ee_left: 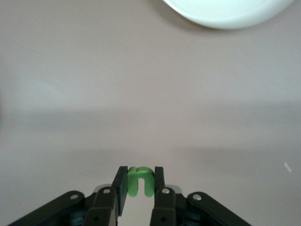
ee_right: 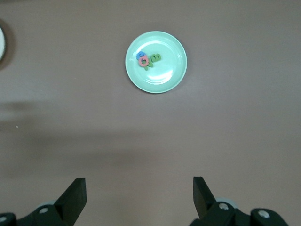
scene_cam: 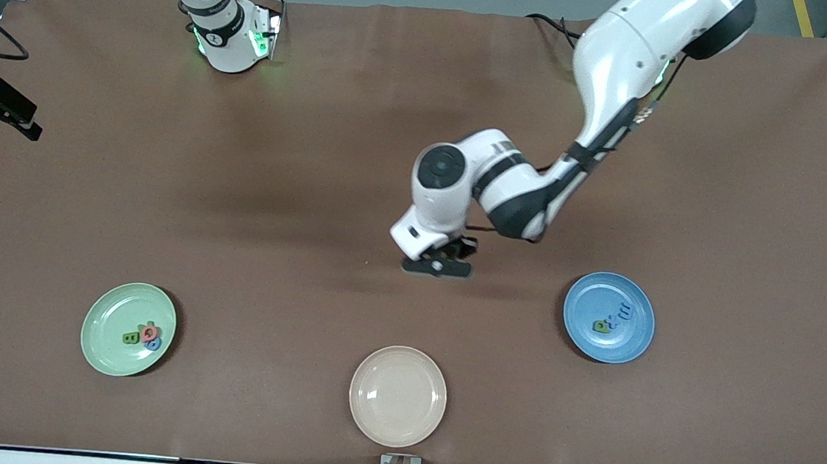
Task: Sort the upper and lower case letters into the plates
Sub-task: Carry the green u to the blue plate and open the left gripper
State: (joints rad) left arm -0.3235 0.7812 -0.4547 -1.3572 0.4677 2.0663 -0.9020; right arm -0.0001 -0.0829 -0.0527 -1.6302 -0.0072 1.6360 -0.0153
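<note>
My left gripper (scene_cam: 436,267) hangs over the bare middle of the table, shut on a small green n-shaped letter (ee_left: 139,182) held between its pads (ee_left: 122,181). The mint green plate (scene_cam: 108,311) sits toward the right arm's end and holds a green letter (scene_cam: 130,338), a pink-red letter (scene_cam: 149,332) and a blue letter (scene_cam: 154,344). The blue plate (scene_cam: 600,295) sits toward the left arm's end and holds a green letter (scene_cam: 602,326) and blue letters (scene_cam: 621,313). My right gripper (ee_right: 139,193) is open and empty, high above the table, with the mint plate (ee_right: 169,70) in its view.
A cream-beige plate (scene_cam: 398,395) with nothing on it lies near the table's front edge, between the two other plates. Its pale rim shows in the left wrist view (ee_left: 225,14). The right arm's base (scene_cam: 229,40) stands at the table's back edge.
</note>
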